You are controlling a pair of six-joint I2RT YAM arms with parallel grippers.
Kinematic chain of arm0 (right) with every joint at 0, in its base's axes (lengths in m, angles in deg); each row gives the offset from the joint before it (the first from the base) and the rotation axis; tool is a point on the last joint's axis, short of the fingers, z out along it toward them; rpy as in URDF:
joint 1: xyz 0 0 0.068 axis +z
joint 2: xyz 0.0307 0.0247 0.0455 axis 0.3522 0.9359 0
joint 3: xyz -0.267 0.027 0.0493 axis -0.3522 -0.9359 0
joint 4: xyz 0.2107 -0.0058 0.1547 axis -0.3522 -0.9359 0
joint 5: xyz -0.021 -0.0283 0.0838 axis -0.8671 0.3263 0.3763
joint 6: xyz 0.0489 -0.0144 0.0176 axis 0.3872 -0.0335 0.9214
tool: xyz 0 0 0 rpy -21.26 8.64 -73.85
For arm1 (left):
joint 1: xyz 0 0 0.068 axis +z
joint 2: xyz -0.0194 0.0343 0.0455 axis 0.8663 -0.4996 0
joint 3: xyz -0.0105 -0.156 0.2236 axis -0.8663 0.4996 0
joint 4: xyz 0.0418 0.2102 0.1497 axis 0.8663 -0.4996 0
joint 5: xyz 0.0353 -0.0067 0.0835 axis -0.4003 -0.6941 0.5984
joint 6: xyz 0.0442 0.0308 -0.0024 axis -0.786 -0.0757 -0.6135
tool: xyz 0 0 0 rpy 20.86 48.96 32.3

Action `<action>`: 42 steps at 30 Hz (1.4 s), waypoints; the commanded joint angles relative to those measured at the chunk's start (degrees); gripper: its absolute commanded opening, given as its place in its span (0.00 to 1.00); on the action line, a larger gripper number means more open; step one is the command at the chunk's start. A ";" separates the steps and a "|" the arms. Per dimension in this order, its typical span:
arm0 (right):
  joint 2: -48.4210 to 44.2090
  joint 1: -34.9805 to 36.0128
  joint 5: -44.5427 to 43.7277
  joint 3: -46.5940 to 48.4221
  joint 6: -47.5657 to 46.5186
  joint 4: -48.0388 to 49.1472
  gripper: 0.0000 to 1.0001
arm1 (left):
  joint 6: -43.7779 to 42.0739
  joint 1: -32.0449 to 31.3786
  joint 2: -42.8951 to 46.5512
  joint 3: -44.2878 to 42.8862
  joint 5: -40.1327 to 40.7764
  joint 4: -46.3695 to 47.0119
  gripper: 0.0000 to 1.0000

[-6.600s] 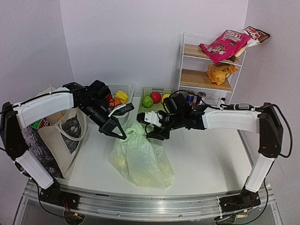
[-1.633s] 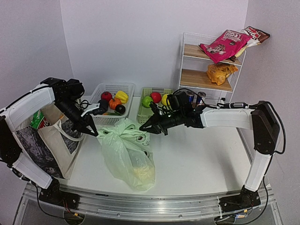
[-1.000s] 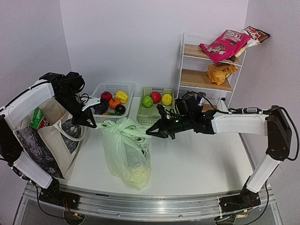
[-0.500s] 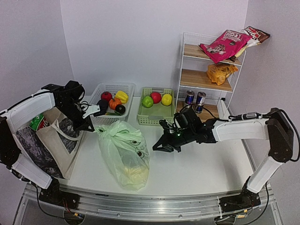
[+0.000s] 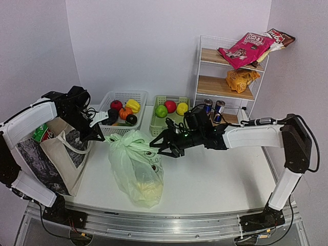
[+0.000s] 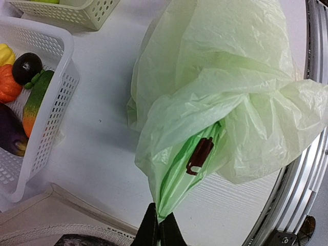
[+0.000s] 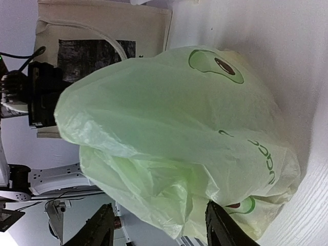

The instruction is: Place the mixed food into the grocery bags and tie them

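The pale-green avocado-print plastic bag [image 5: 136,166] stands bunched on the table, with yellow fruit showing dimly through its lower part. My left gripper [image 5: 101,138] is shut on a twisted handle strip [image 6: 177,184] at the bag's upper left. My right gripper [image 5: 160,148] is open at the bag's upper right. In the right wrist view its fingers [image 7: 102,225] stand wide apart, and the bag's [image 7: 174,133] gathered folds hang loose between them. The beige canvas tote [image 5: 64,148] stands at the left with a green-and-white packet [image 5: 43,132] inside.
A white slotted basket [image 5: 134,95] of vegetables and a green basket [image 5: 171,128] of fruit sit behind the bag. Two drink cans [image 5: 207,106] stand under a white wire shelf [image 5: 201,66] that holds a pink snack packet [image 5: 245,48] and an orange one [image 5: 241,78].
My right gripper has let go of the bag's handle, opened, and come back left against the bag. The bag has settled upright. The left gripper keeps its hold.
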 commanded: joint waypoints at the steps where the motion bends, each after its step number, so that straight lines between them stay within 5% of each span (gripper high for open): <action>1: 4.02 0.48 1.55 2.77 4.60 4.03 0.59 | 0.72 -0.36 1.39 -1.50 -2.09 0.74 0.00; 7: 4.27 0.60 3.48 3.62 5.47 5.84 0.57 | 0.74 -0.78 1.57 -1.12 -2.55 0.64 0.00; 14: 7.62 1.56 8.42 7.24 10.15 11.99 0.35 | 0.84 -1.47 1.11 -1.38 -2.57 0.81 0.00; 21: 9.34 2.27 8.79 8.70 11.20 12.71 0.35 | 0.63 -1.58 0.88 -1.45 -2.34 0.77 0.00; 28: 13.49 2.30 5.88 12.08 11.52 13.50 0.48 | 0.66 -1.89 0.99 -1.43 -2.53 0.79 0.00; 35: 14.42 2.21 4.26 12.22 12.86 16.68 0.48 | 0.54 -2.06 1.74 -0.65 -2.55 0.83 0.00; 39: 14.37 2.20 2.93 11.49 13.15 17.38 0.35 | 0.47 -2.01 1.86 -0.48 -2.65 0.92 0.00; 42: 14.83 2.22 1.80 11.20 14.05 18.96 0.09 | 0.41 -2.01 1.83 -0.66 -2.69 0.84 0.00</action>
